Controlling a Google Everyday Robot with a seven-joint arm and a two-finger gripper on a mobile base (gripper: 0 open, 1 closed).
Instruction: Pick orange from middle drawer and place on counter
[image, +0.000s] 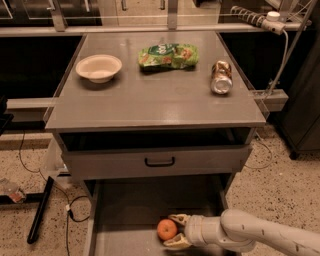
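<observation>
The orange (166, 229) is found on the near floor of the middle drawer (131, 209), flanked by the gripper (173, 231) with fingers closing in against it, so gripping is judged under way, lifting and placing on the counter (150, 102) outstanding.
</observation>
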